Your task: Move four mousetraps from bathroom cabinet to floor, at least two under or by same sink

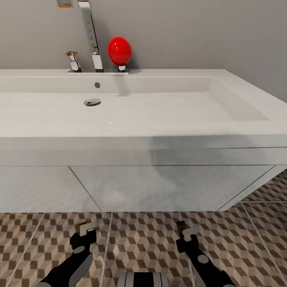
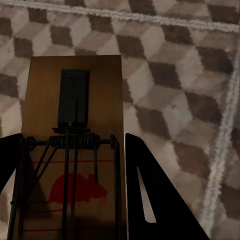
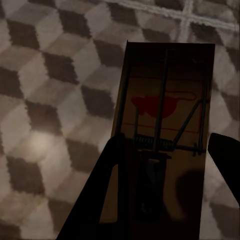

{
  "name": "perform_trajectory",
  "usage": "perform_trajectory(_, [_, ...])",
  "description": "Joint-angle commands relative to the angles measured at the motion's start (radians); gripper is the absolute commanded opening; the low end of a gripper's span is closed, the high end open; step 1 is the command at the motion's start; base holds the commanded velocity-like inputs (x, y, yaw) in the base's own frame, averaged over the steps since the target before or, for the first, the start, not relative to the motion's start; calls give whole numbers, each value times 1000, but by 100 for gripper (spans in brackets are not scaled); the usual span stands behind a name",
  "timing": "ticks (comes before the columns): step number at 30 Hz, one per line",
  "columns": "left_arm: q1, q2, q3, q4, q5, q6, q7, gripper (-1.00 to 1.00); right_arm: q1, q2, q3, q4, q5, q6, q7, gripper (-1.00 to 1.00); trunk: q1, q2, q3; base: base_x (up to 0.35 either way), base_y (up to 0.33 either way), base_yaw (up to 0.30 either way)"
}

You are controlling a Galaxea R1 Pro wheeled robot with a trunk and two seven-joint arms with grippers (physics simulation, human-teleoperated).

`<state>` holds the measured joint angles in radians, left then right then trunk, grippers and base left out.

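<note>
Black arms, grey round joint caps; left end effector (image 1: 88,230) and right end effector (image 1: 184,230) black, pale-tipped

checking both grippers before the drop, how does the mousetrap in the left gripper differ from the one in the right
In the wrist views, the left mousetrap shows its red mouse print nearer the camera than the spring coil; the right mousetrap shows the print beyond the coil. The left mousetrap looks lighter, the right mousetrap darker, in shadow. Both are tan boards, each gripped between gripper fingers above the cube-patterned floor.
</note>
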<state>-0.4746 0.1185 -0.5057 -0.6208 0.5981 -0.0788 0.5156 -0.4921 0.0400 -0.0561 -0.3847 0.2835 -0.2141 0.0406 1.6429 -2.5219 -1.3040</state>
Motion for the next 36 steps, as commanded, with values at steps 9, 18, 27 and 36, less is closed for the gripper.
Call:
perform_trajectory(9, [-1, 5, -7, 0, 6, -44, 9, -100, 0, 1, -7, -19, 5, -4, 4, -100, 0, 0, -1, 0, 0, 0])
perform_trajectory(18, [-1, 4, -7, 0, 6, -47, 10, -100, 0, 1, -7, -20, 5, -4, 4, -100, 0, 0, -1, 0, 0, 0])
perform_trajectory(27, [-1, 4, -7, 0, 6, -45, 16, -100, 0, 1, -7, -20, 5, -4, 4, -100, 3, -2, -24, 0, 0, 0])
perform_trajectory(36, [-1, 4, -7, 0, 6, -45, 18, -100, 0, 1, -7, -20, 5, -3, 4, -100, 7, -4, -59, 0, 0, 0])
